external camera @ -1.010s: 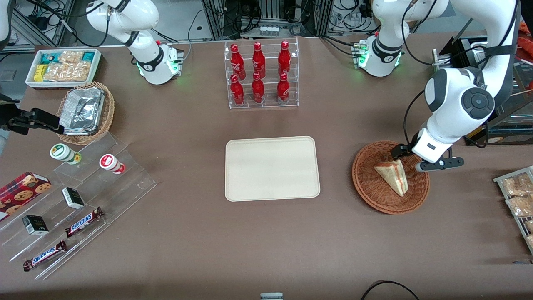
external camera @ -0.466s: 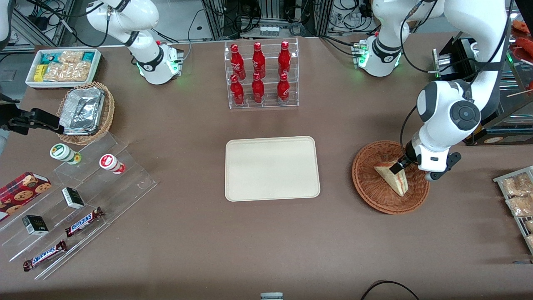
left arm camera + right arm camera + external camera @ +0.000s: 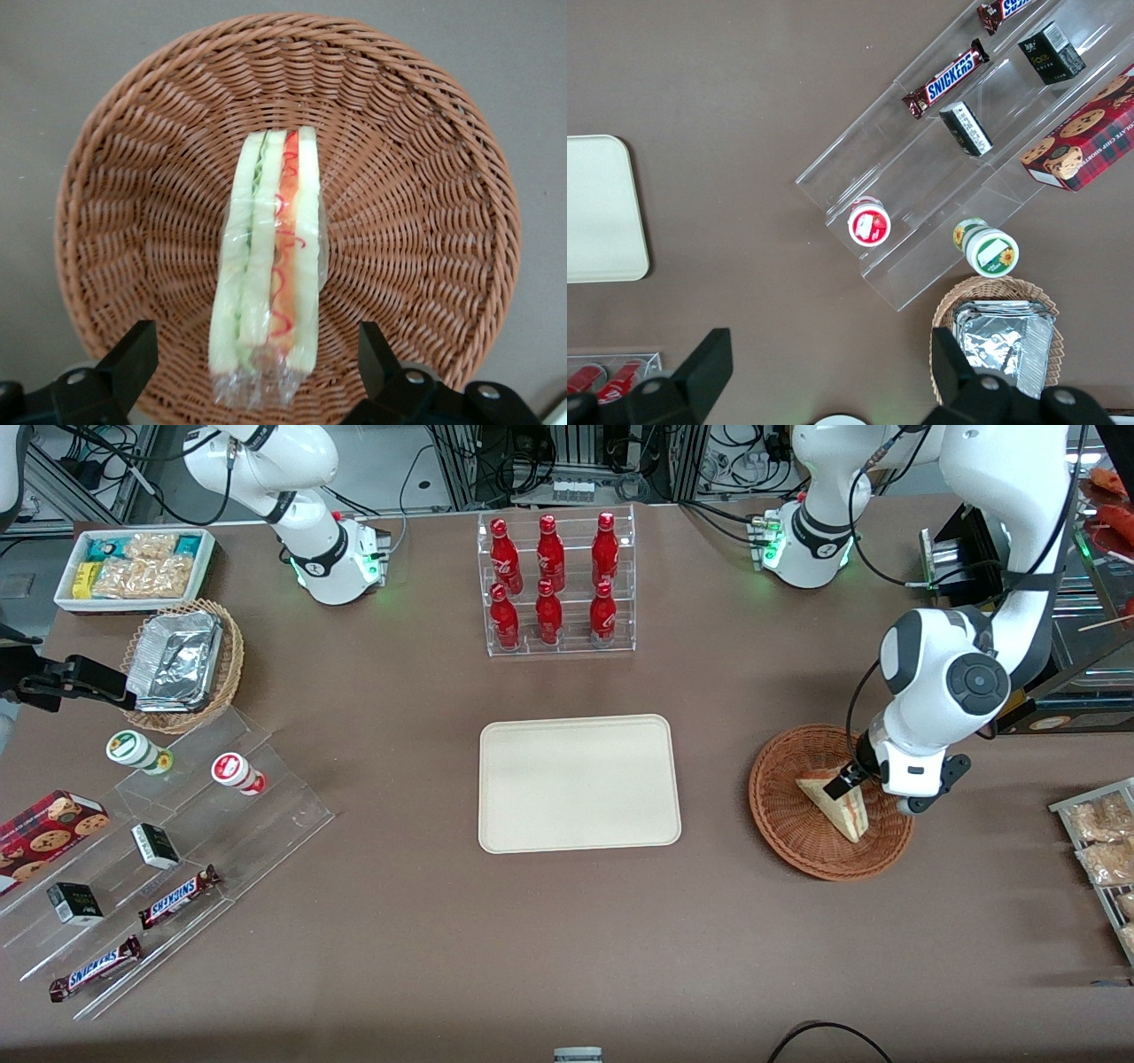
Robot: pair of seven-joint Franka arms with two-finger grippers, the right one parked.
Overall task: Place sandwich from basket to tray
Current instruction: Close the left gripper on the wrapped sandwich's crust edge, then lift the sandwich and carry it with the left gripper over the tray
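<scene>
The sandwich (image 3: 268,266) lay in the basket (image 3: 425,177), ungrasped; the end effector (image 3: 257,372) straddled it, fingers spread; the tray (image 3: 579,783) sat bare.

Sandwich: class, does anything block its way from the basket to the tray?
Nothing visible does. The sandwich lies in the basket with the open gripper straddling it; only bare table lies between basket and tray.

sandwich (image 3: 268,266): wrapped wedge, on edge in basket (image 3: 425,212) | tray (image 3: 579,783): cream, bare, well apart
</scene>
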